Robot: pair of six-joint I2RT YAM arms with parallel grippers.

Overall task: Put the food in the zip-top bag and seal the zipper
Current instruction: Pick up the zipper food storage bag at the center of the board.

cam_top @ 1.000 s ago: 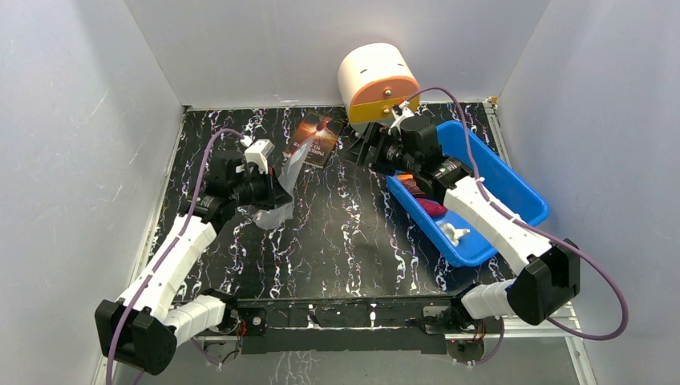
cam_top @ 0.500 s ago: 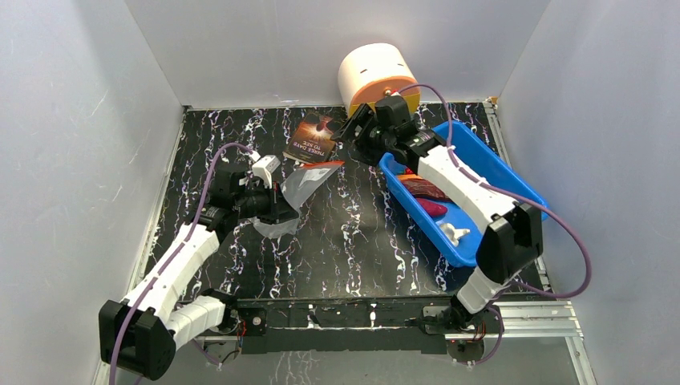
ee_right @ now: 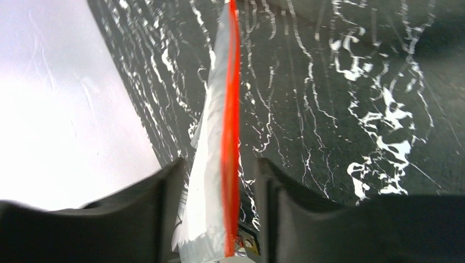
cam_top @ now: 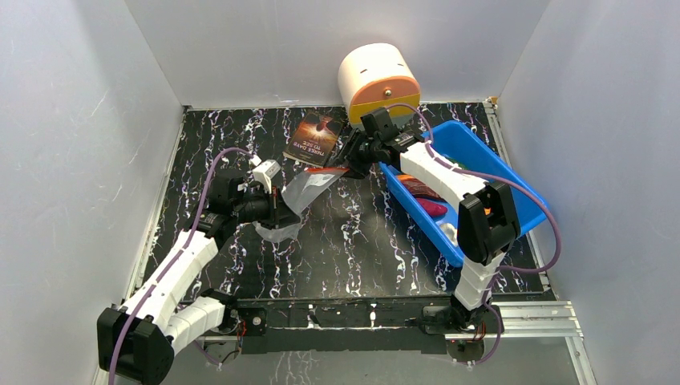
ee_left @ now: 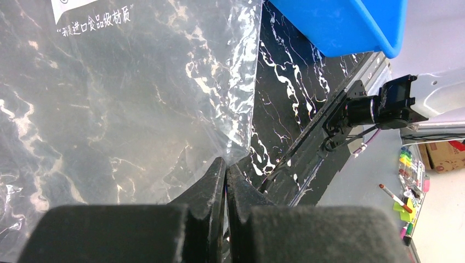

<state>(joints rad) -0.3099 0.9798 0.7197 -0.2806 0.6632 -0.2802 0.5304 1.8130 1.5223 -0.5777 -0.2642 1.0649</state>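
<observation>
We see the clear bag [cam_top: 298, 195] mid-table [cam_top: 361, 241], red zipper [cam_top: 327, 172] at its far end; food [cam_top: 431, 208] lies in the bin [cam_top: 521, 200].

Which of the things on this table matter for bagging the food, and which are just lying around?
For the job: zip-top bag, its zipper, toy food in the blue bin.
Just lying about: paperback book, white and orange drum.
</observation>
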